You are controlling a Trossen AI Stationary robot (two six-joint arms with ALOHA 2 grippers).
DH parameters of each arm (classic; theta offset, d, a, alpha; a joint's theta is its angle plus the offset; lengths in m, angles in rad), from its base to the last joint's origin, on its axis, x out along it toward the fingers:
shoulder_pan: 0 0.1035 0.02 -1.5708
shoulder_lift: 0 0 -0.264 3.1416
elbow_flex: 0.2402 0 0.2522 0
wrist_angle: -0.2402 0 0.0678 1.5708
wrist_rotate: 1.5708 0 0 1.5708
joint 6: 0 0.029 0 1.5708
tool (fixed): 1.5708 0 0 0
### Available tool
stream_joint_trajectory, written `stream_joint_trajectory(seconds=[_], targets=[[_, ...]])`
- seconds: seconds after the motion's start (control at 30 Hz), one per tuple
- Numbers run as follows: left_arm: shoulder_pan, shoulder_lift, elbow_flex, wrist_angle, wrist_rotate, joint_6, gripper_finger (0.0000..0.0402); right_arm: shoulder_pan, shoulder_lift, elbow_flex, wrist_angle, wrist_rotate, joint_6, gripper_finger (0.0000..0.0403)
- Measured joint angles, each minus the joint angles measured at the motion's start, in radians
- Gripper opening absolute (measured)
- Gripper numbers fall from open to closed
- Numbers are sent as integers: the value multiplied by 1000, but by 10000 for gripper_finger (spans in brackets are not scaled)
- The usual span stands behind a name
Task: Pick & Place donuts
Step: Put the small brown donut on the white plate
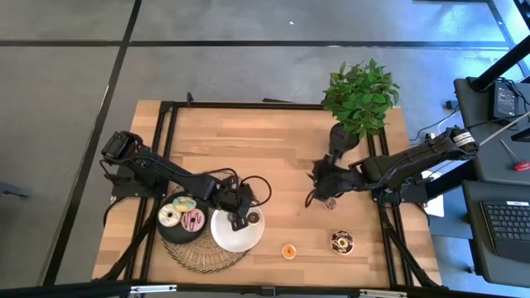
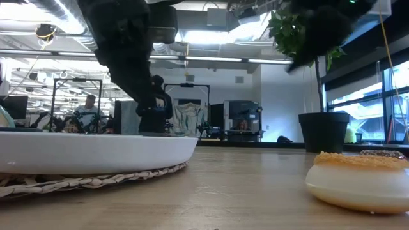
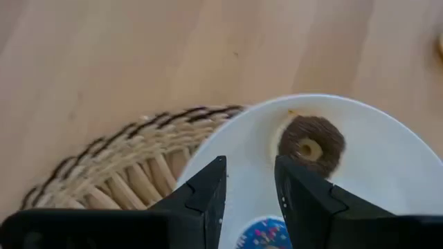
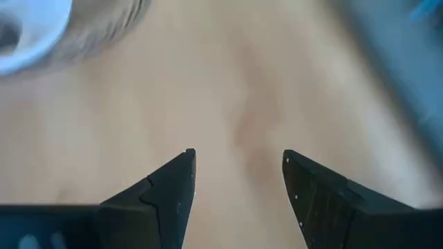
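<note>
Brown donut [image 3: 311, 144] on white plate [image 3: 387, 173] just beyond left jaws, untouched

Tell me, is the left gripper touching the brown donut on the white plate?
Apart. The left wrist view shows the brown donut just beyond the open left gripper.

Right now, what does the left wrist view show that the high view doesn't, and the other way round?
Only the left wrist view shows a blue sprinkled donut on the white plate. Only the high view shows the black plate with three donuts, three donuts on the table, the plant and the right gripper. Both show the left gripper over the white plate.
</note>
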Motion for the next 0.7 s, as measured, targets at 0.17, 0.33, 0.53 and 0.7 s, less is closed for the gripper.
stream_joint_trajectory(seconds=[0.17, 0.33, 0.53, 0.7], targets=[[2, 0, 0, -1, -40, 0, 121, 3, 0, 0, -231, -109, 261, 218], [4, 0, 0, 18, -40, 0, 125, 8, 0, 0, -389, -135, 489, 218], [4, 0, 0, 56, -41, 24, 123, 16, 0, -60, -336, -241, 584, 218], [3, 0, 0, 73, -41, 83, 126, 16, 0, -202, -164, -409, 596, 218]])
